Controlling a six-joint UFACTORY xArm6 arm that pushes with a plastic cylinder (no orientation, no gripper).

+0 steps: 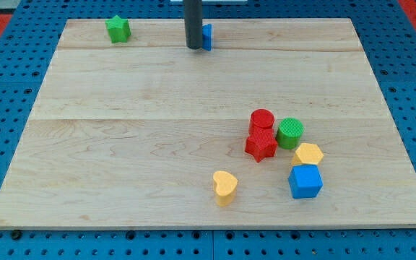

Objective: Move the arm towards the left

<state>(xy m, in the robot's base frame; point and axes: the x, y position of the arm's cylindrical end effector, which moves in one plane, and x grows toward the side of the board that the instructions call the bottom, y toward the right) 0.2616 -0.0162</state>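
Observation:
My dark rod comes down from the view's top, and my tip [193, 47] rests on the board near its top edge. A blue block [206, 36] sits just right of the rod, partly hidden behind it; its shape is unclear. A green star block [118, 29] lies to the tip's left, near the top left corner. Far below and to the right lies a cluster: a red cylinder [262, 120], a red star [261, 144], a green cylinder [290, 133], a yellow hexagon-like block [308, 154] and a blue cube [305, 180]. A yellow heart block [224, 185] lies alone near the bottom.
The wooden board [121, 144] lies on a blue pegboard table [6, 87]. The pegboard shows on all sides of the board.

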